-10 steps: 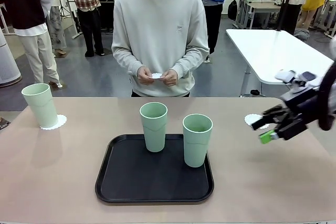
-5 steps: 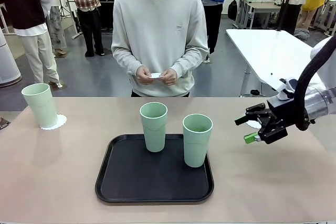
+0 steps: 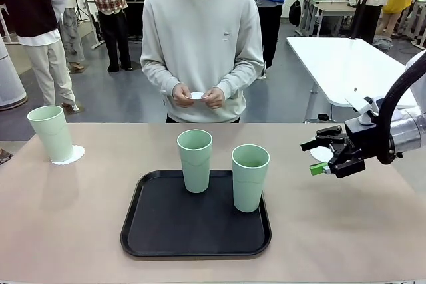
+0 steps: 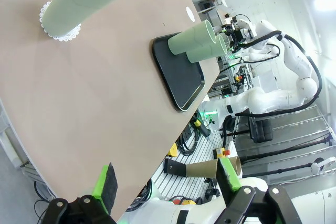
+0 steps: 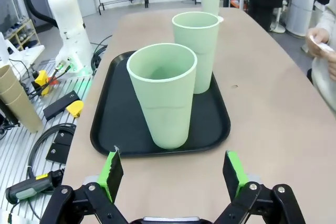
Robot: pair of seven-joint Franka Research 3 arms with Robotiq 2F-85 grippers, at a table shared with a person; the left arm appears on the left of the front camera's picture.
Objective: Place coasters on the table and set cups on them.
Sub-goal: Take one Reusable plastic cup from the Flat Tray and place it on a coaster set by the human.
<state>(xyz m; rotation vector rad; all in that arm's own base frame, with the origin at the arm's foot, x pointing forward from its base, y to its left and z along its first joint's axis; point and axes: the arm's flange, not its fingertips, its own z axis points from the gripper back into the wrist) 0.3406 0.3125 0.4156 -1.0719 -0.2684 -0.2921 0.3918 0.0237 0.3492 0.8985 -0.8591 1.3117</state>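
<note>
You're getting no readable text or numbers right now. The person's sweater (image 3: pixel 200 51) is showing a small chest mark (image 3: pixel 228 34), too tiny to read.

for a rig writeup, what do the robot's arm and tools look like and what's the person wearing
The right arm is white with a silver-grey wrist and a black cable arching over it. The right tool is black, its two fingers tipped with bright green pads; the left tool matches. The person wears a pale grey long-sleeved sweatshirt with a small chest mark.
</note>
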